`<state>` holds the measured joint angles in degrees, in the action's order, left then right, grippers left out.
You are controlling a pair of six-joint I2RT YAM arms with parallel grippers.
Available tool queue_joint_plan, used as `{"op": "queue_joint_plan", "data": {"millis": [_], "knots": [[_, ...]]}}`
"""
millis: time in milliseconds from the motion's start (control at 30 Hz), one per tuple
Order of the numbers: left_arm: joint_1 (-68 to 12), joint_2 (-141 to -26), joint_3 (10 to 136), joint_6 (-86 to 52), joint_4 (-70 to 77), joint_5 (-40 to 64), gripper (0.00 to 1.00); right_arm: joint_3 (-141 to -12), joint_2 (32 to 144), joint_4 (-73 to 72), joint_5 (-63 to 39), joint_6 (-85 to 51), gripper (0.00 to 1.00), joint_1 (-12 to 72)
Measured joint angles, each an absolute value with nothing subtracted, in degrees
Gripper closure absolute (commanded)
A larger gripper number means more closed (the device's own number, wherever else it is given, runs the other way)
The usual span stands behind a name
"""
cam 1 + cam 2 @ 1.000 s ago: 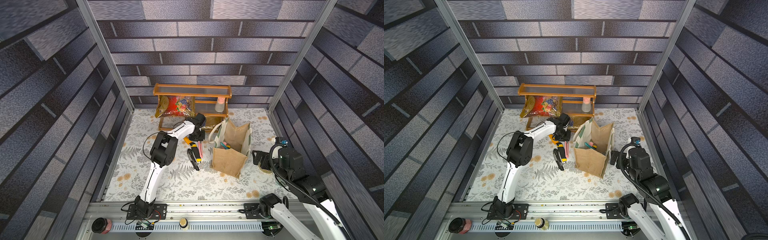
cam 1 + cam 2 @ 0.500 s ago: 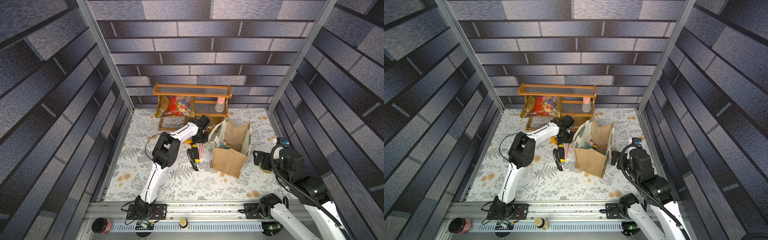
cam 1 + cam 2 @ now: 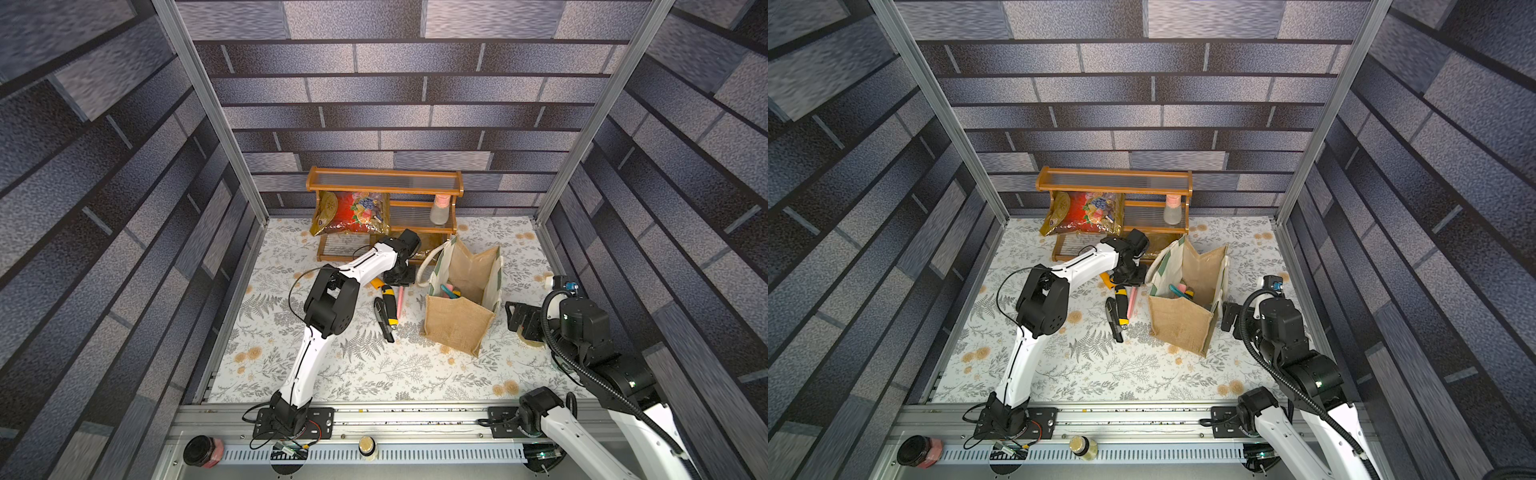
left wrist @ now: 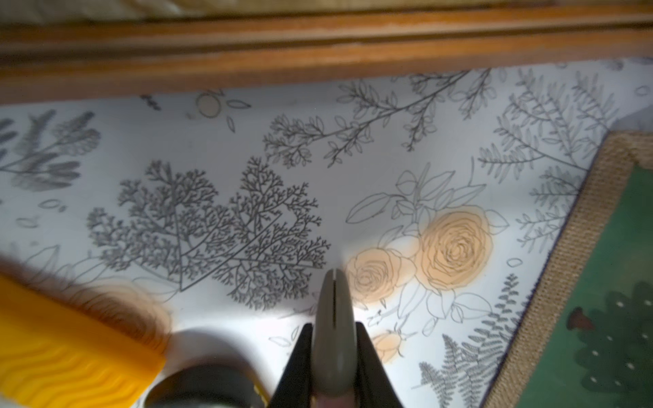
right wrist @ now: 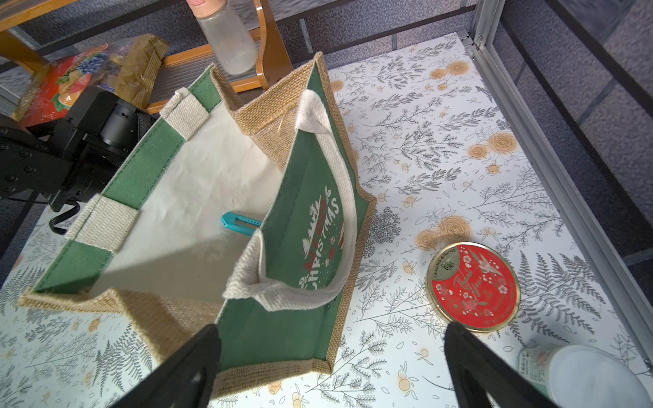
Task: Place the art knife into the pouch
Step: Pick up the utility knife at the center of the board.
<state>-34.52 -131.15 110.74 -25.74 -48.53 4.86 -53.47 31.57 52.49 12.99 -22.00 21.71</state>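
Note:
The art knife [image 4: 333, 311], pink-bodied with a grey slotted tip, is clamped in my left gripper [image 4: 334, 325], tip sticking out past the black fingers [image 4: 300, 356]. In both top views its pink body [image 3: 400, 297] [image 3: 1132, 299] reaches forward from the left gripper [image 3: 399, 278], just left of the pouch. I cannot tell whether it rests on the mat. The pouch [image 3: 461, 299] [image 5: 311, 197] is a tan burlap tote with a green Christmas panel, standing open with a teal knife [image 5: 240, 223] inside. My right gripper [image 5: 334, 328] hangs open beside the pouch's right side.
A yellow-and-black utility knife [image 3: 390, 305] and a black one [image 3: 383, 322] lie beside the pink knife. A wooden shelf [image 3: 384, 187] at the back holds a gold-red snack bag [image 3: 353, 212] and a bottle [image 3: 440, 210]. A red tin [image 5: 473, 286] and a white-lidded jar [image 5: 593, 378] sit under the right arm.
My left gripper has closed further onto the pink knife and shifted slightly toward the pouch. The right arm has stayed where it was, jaws wide.

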Motion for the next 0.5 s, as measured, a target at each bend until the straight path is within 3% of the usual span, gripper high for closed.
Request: {"op": "queue_joint_plan", "data": {"millis": [500], "knots": [[-39.7, -113.8, 121.7, -22.7, -55.8, -0.2, 0.83, -52.2, 30.9, 46.7, -1.9, -19.2, 0.00, 21.7]]}}
